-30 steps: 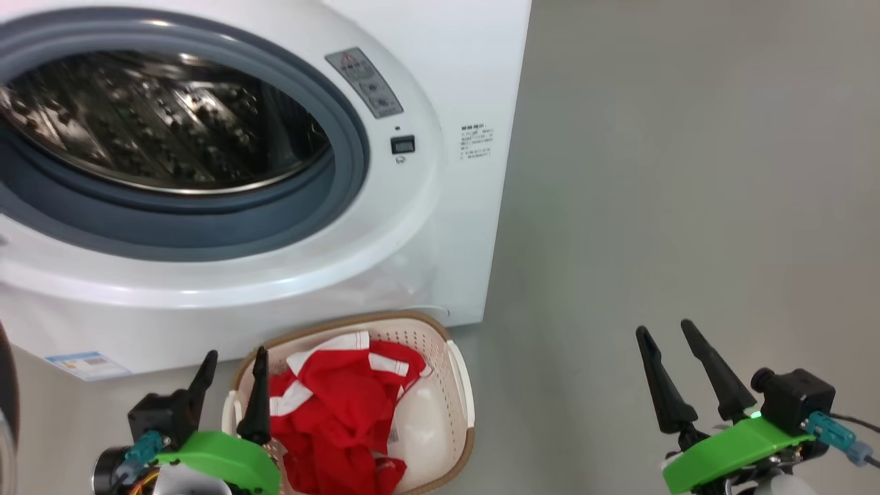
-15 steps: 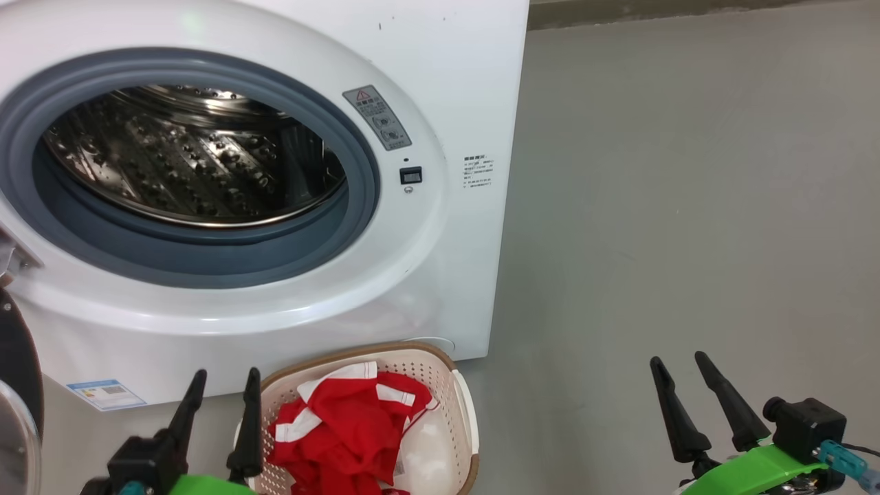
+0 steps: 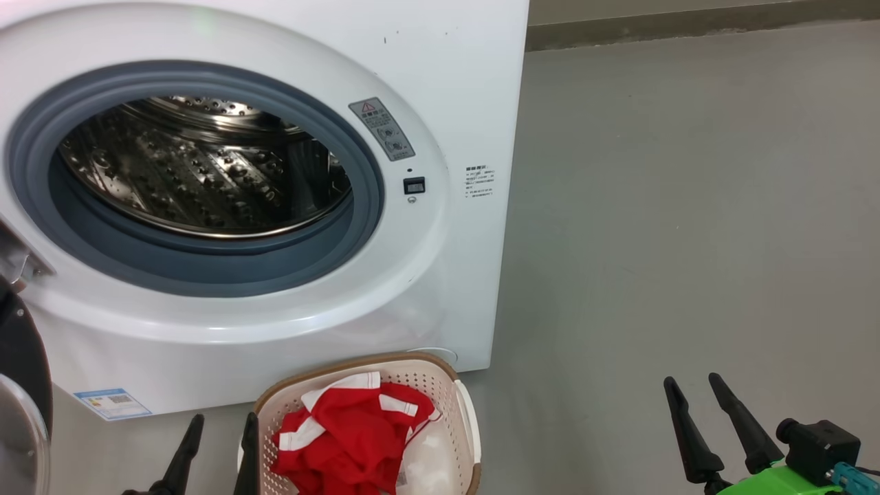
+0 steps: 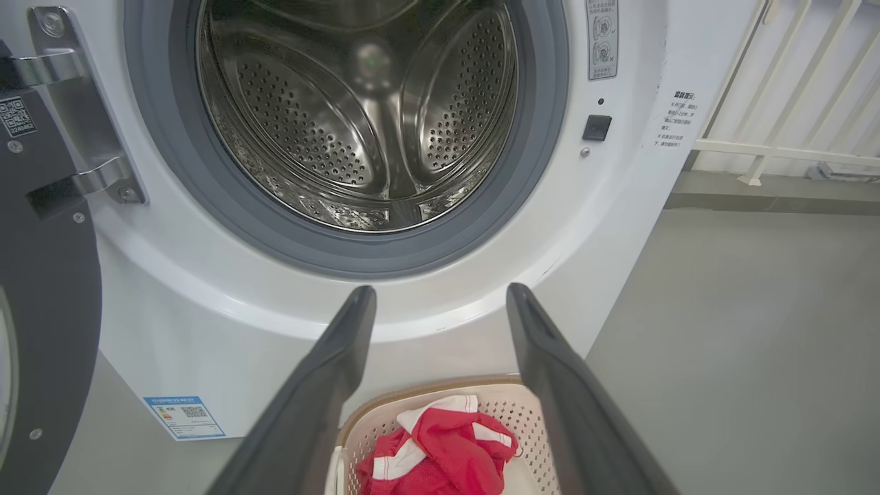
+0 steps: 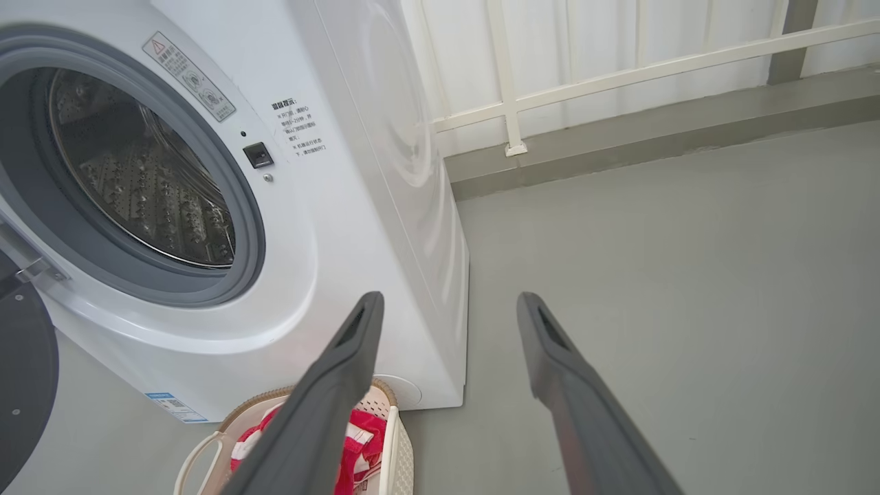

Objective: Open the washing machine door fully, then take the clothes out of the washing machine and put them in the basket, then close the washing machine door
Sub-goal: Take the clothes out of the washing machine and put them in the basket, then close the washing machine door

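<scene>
Now, head view: the washing machine (image 3: pixel 454 275) stands open, its drum (image 3: pixel 206 179) bare steel with nothing red in it. The clothes (image 3: pixel 344 433) lie heaped in the basket (image 3: pixel 462 419) on the floor (image 3: pixel 687 206), right against the machine's front. The washing machine door (image 3: pixel 27 357) hangs swung out at the far left edge, black rim and a sliver of glass showing. The left claw (image 3: pixel 221 430) sits low just left of the basket, released and empty. The right claw (image 3: pixel 694 399) is well apart at lower right, also released and empty. The door is off to the left of the left claw, so the left arm looks much the nearer for the closing push.

Left wrist view: fingers spread, aimed at the machine's front below the opening, basket under them. The hinge (image 4: pixel 82 137) and the door's dark inner face are at the left edge, so the door stands roughly square to the front. Judgement: the arm needs to go left, round the free edge.

Right wrist view: fingers spread on nothing, aimed at the machine's right corner and bare floor, with the door a dark patch far left.
</scene>
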